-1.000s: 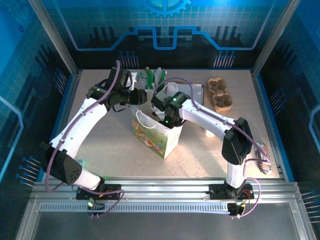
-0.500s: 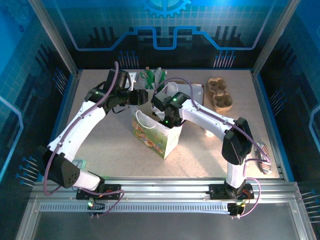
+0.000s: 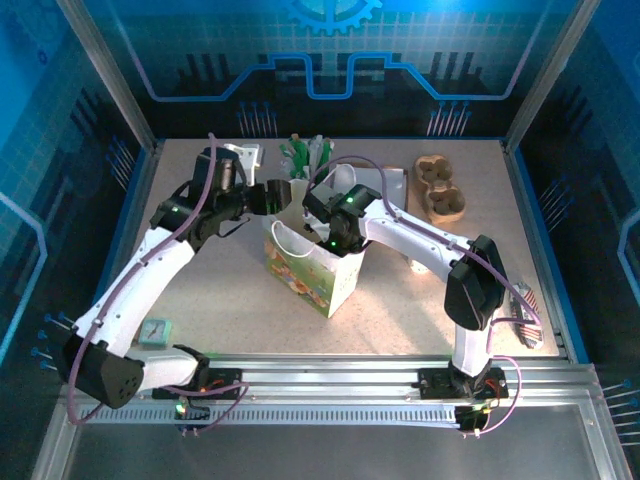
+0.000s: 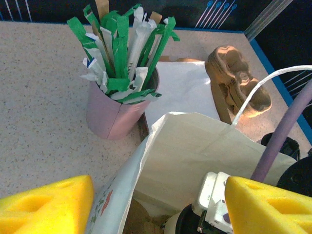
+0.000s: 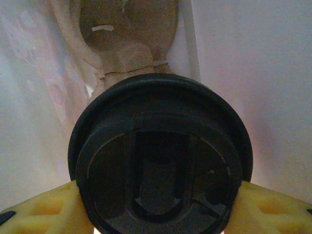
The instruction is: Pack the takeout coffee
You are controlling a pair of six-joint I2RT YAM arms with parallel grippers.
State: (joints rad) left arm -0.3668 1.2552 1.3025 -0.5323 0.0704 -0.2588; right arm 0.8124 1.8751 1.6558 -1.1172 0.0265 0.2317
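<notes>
Takeout coffee (image 5: 161,146) is gripped by right hand (image 5: 158,209) inside the paper bag (image 3: 312,272), mid-surface (image 3: 220,290). Yellow pads (image 5: 44,209) are closed in on either side just under the black lid (image 5: 100,126).

Key relation: the cup is held upright, long axis vertical, with the lid facing the wrist camera. The bag floor lies straight beyond it along that axis. The next move is judged to be a straight drop and release, with no sideways shift needed as the white bag walls stand apart from the lid on both sides.

Left hand (image 4: 158,195) is spread wide with nothing held. It is moving up at the bag's far-left rim, looking into the mouth. It is near the cup but not involved, so the right arm is the working one.

Pink cup (image 4: 117,114) of sticks is just beyond the bag on the far side, and the cardboard carrier (image 4: 234,83) lies further to the right.

Hidden or unclear:
- The cup body is covered by the lid, so pad contact on the wall is inferred, not seen.
- The gap to the bag floor cannot be told.
- A brown moulded shape (image 5: 126,39) is seen deep in the bag beyond the lid. It may be a carrier, but this is not certain.
- From the top camera the right hand's fingers and the cup are masked by the wrist and the bag wall.
</notes>
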